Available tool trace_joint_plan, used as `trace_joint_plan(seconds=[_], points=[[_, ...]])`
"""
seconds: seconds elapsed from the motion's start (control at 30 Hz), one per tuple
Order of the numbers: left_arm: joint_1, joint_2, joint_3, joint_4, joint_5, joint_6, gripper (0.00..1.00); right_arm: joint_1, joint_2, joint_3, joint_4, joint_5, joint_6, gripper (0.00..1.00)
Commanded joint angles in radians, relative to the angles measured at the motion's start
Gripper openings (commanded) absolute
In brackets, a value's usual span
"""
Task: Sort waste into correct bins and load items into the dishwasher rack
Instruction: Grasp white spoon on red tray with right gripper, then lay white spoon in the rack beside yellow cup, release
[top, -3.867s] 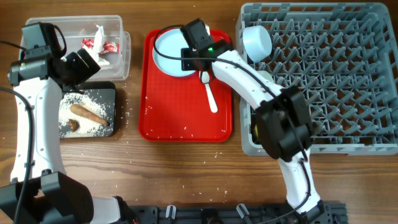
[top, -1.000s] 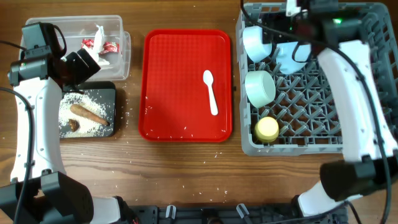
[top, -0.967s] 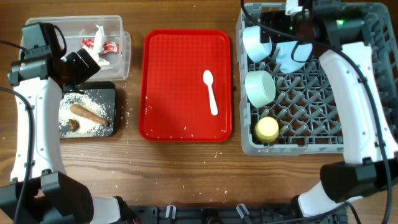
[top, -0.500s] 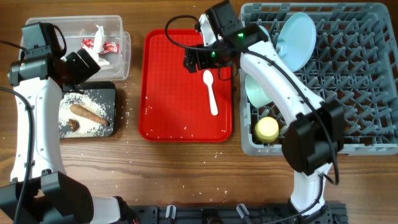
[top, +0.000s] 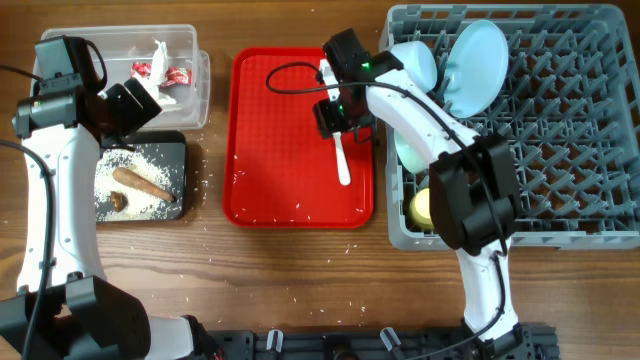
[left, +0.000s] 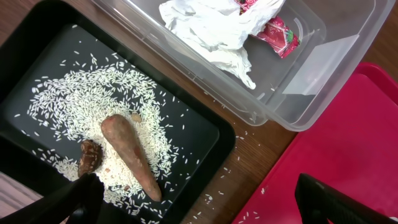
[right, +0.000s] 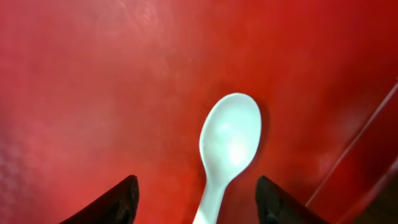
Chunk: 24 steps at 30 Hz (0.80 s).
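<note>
Above the red tray (top: 290, 150), the right gripper (right: 196, 205) is closing over the white plastic spoon (right: 227, 146).

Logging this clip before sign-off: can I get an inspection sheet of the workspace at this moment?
Surface: wooden table, with stray rice grains beside the trays.
Job's things: tissue and wrappers in clear tub; rice pile, carrot-shaped stick and brown lump in black tray; plate, pale blue bowl, mint bowl and yellow cup in rack; white spoon lying on red tray.
Clutter: a few grains on the red tray.
Grippers: left gripper open, holding nothing; right gripper closing, fingers either side of the spoon handle.
Cables: black cable loops over the red tray.
Surroundings: nothing seen.
</note>
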Motion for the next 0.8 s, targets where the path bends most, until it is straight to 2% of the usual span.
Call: trace_joint_plan(seconds=[0.0, 0.13, 0.27, 0.3, 0.37, 0.4, 0.53, 0.6, 0.7, 0.77], points=[[0.004, 0.006, 0.012, 0.000, -0.006, -0.002, 1.00, 0.001, 0.024, -0.003, -0.007, 0.021, -0.012, 0.54], [0.004, 0.006, 0.012, 0.000, -0.006, -0.002, 1.00, 0.001, 0.051, -0.019, -0.008, 0.021, -0.012, 0.45], [0.004, 0.006, 0.012, 0.000, -0.006, -0.003, 1.00, 0.001, 0.051, -0.095, 0.020, 0.021, -0.012, 0.43], [0.004, 0.006, 0.012, 0.000, -0.006, -0.002, 1.00, 0.001, 0.051, -0.116, 0.038, 0.021, -0.011, 0.40], [0.004, 0.006, 0.012, 0.000, -0.006, -0.002, 1.00, 0.001, 0.051, -0.134, 0.072, 0.020, -0.002, 0.07], [0.004, 0.006, 0.012, 0.000, -0.006, -0.003, 1.00, 0.001, 0.051, -0.134, 0.073, 0.020, -0.002, 0.04], [0.004, 0.006, 0.012, 0.000, -0.006, -0.003, 1.00, 0.001, 0.048, -0.129, 0.058, 0.020, -0.006, 0.04], [0.004, 0.006, 0.012, 0.000, -0.006, -0.002, 1.00, 0.001, 0.016, -0.078, -0.002, 0.017, -0.006, 0.04], [0.004, 0.006, 0.012, 0.000, -0.006, -0.002, 1.00, 0.001, -0.126, 0.033, -0.082, 0.021, 0.004, 0.04], [0.004, 0.006, 0.012, 0.000, -0.006, -0.002, 1.00, -0.021, -0.276, 0.095, -0.195, 0.098, 0.090, 0.04]])
